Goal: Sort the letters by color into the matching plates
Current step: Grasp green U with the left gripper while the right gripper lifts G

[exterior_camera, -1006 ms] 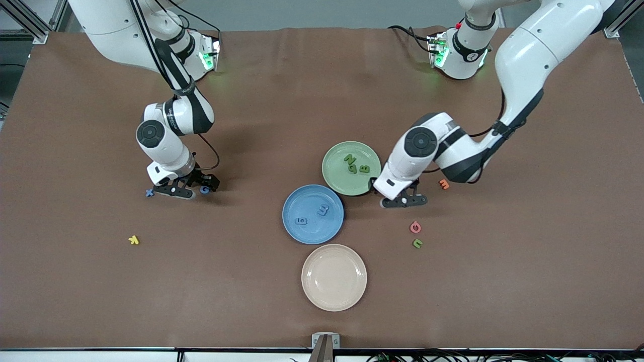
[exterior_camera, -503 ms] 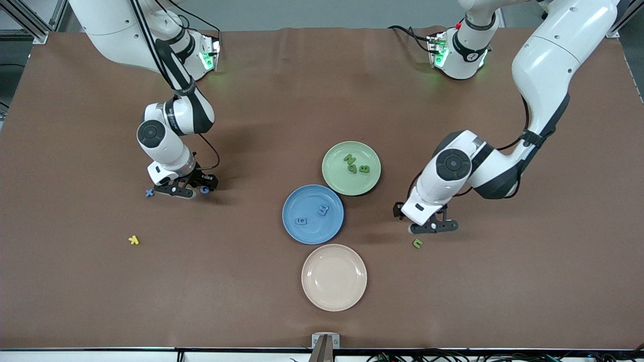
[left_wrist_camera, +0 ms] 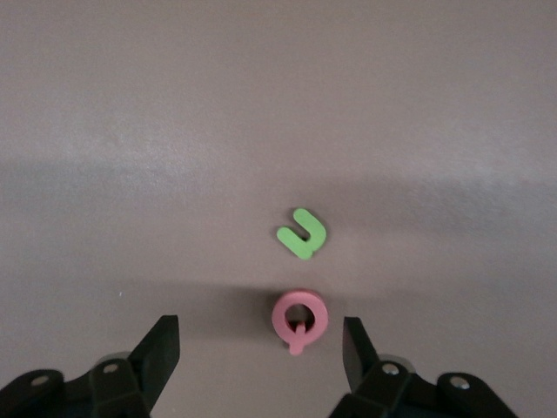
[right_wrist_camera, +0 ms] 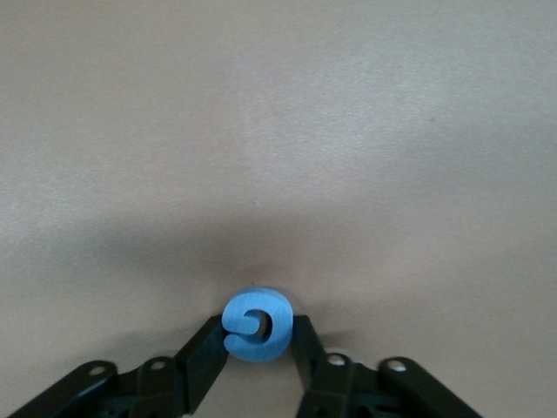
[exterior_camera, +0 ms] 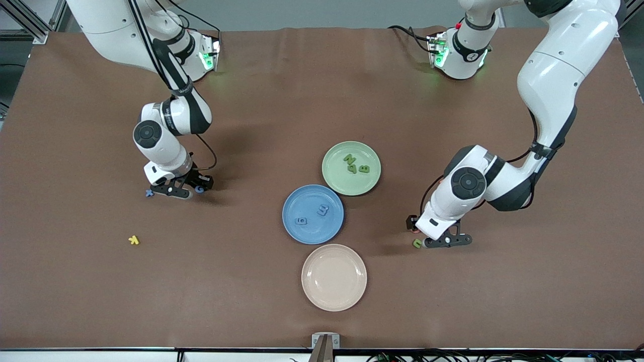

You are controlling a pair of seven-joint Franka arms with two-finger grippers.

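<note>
The pale green plate (exterior_camera: 336, 177) holds three green letters (exterior_camera: 356, 165). The blue plate (exterior_camera: 312, 234), nearer the front camera, holds two blue letters (exterior_camera: 323, 210). My right gripper (exterior_camera: 197, 189) is low at the table toward the right arm's end, shut on a blue letter (right_wrist_camera: 257, 325). A blue X (exterior_camera: 149, 192) lies beside it. My left gripper (left_wrist_camera: 259, 335) is open, low over a pink letter (left_wrist_camera: 299, 319). A loose green letter (left_wrist_camera: 301, 233) lies just past the pink one. It also shows in the front view (exterior_camera: 417, 243), beside the left gripper (exterior_camera: 447, 241).
A cream-beige plate (exterior_camera: 334, 296) sits nearer the front camera than the blue plate. A yellow letter (exterior_camera: 133, 240) lies on the brown mat toward the right arm's end. The pink letter is mostly hidden under the left wrist in the front view.
The left arm swung from beside the green plate toward the front camera, to over the pink and green letters. The right gripper closed on the blue letter.
</note>
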